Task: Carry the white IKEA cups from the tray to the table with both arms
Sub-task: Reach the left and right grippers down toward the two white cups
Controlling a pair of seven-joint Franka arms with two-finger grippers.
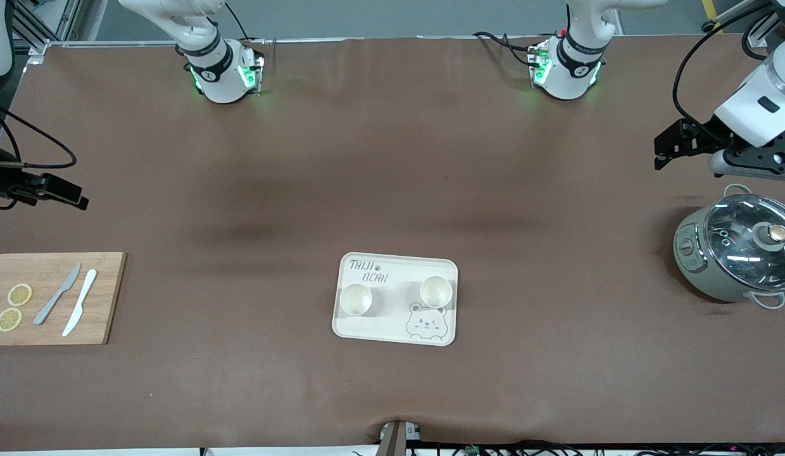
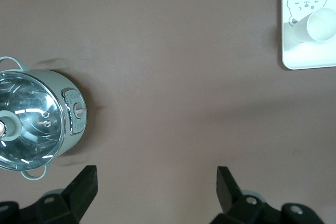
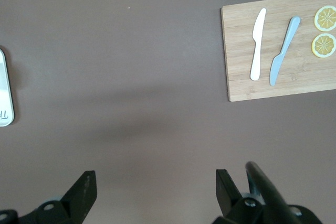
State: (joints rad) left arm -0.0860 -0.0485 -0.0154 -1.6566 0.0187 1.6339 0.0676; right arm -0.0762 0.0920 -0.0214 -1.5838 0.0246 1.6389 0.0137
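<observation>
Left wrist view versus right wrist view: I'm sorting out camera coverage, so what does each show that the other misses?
Only the left wrist view shows the lidded pot, one white cup and the bear face on the tray, with the left gripper open. Only the right wrist view shows the cutting board, two knives, two lemon slices and the right gripper, open. Both show the brown table and some of the tray.

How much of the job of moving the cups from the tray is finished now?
Nothing is done yet: both white cups stand on the tray. Nothing is in hand: the left gripper hangs open above the table near the cooker, the right gripper open near the cutting board. Both cups remain.
</observation>
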